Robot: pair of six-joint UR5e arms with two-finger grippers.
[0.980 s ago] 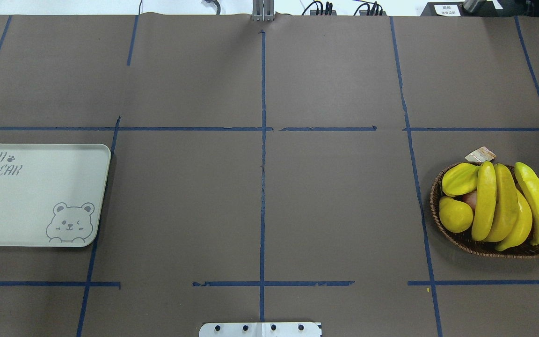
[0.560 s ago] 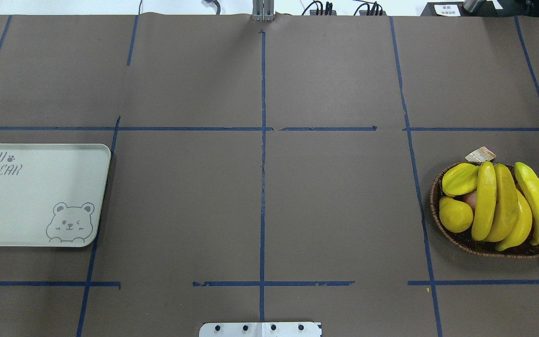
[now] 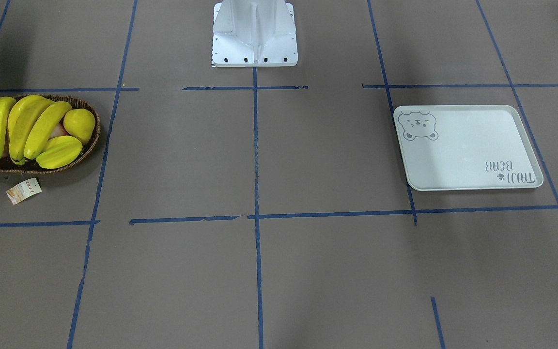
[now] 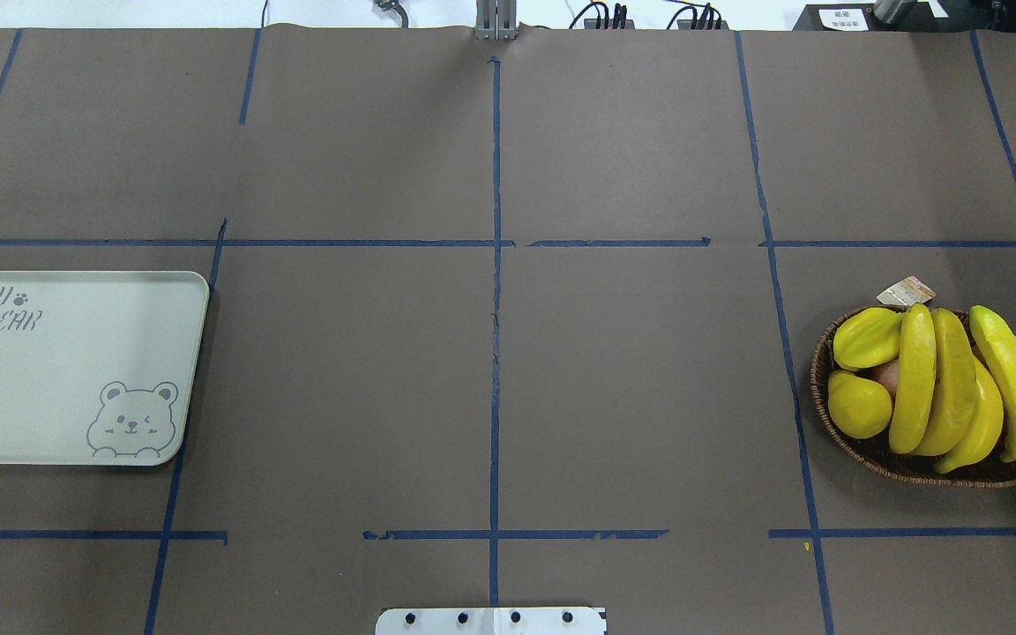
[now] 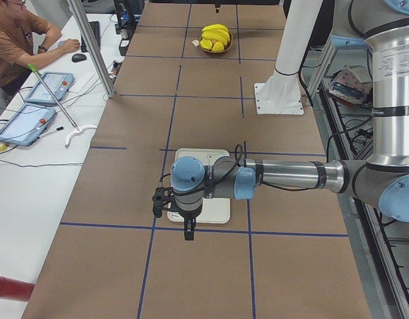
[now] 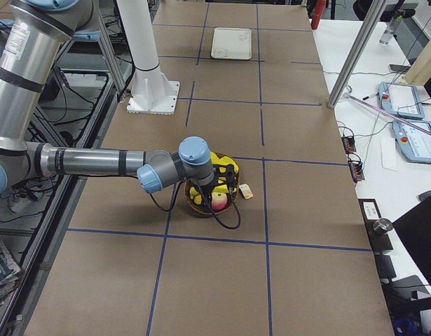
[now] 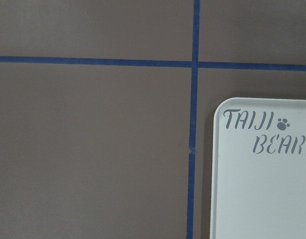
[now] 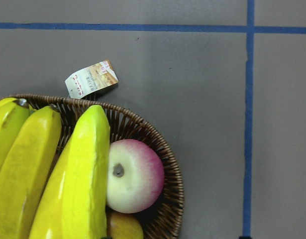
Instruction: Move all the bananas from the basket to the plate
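Several yellow bananas (image 4: 953,379) lie side by side in the dark wicker basket (image 4: 914,467) at the table's right; they also show in the front view (image 3: 22,126) and the right wrist view (image 8: 78,184). The pale bear plate (image 4: 49,388) lies bare at the left and shows in the left wrist view (image 7: 262,189). My left gripper (image 5: 189,231) hangs over the plate's edge (image 5: 214,212) and shows only in the exterior left view. My right gripper (image 6: 228,183) hovers over the basket (image 6: 201,210) and shows in the exterior right view and at the top edge of the exterior left view. The right one is open; I cannot tell whether the left one is.
The basket also holds a ridged starfruit (image 4: 865,338), a yellow pear (image 4: 859,406) and a pink-white apple (image 8: 135,177). A paper tag (image 4: 907,290) lies beyond the basket. The robot's white base (image 3: 255,34) stands at mid-table. An operator (image 5: 18,40) sits at a side desk.
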